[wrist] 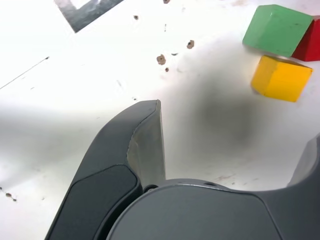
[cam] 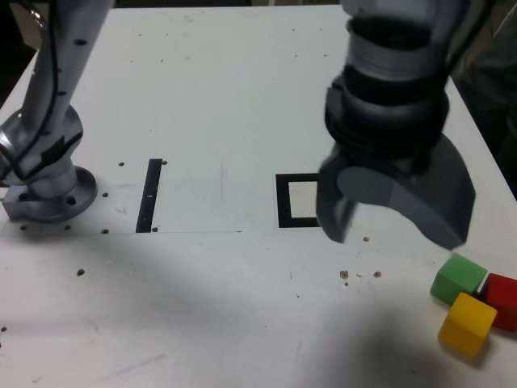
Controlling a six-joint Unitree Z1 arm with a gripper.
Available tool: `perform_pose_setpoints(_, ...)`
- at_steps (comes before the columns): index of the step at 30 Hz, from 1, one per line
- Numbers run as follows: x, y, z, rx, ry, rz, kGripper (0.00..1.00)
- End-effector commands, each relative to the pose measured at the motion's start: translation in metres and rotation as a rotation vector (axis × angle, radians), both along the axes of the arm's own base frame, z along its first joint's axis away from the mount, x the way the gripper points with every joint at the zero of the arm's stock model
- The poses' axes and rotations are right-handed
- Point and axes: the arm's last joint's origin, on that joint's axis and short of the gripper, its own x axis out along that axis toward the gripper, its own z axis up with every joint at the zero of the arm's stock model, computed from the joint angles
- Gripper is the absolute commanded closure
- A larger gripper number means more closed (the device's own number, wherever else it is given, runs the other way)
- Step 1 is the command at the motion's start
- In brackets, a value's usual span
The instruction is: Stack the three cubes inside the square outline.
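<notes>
With the gripper (cam: 388, 220) hanging empty, jaws spread wide, the yellow cube (cam: 467, 324) looks light, rigid and best pinched across two free flat sides.

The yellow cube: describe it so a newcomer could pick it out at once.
On the white table, look to the near corner at the exterior view's right, beyond the open gripper. Three small cubes cluster there. The yellow cube sits nearest the camera, in front of the green cube and the red cube.
</notes>
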Motion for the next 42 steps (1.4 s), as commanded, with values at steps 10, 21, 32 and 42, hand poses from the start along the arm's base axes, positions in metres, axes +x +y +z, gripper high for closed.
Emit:
perform_pose_setpoints(10, 0.013, -0.011, -0.006, -0.004, -0.011, -0.036, 0.01)
perform_pose_setpoints(21, 0.027, -0.027, -0.017, 0.012, -0.042, -0.131, 0.01)
perform_pose_setpoints(32, 0.032, -0.027, -0.018, 0.077, -0.045, -0.387, 0.01)
perform_pose_setpoints(42, 0.042, -0.029, -0.01, 0.199, -0.089, -0.729, 0.0)
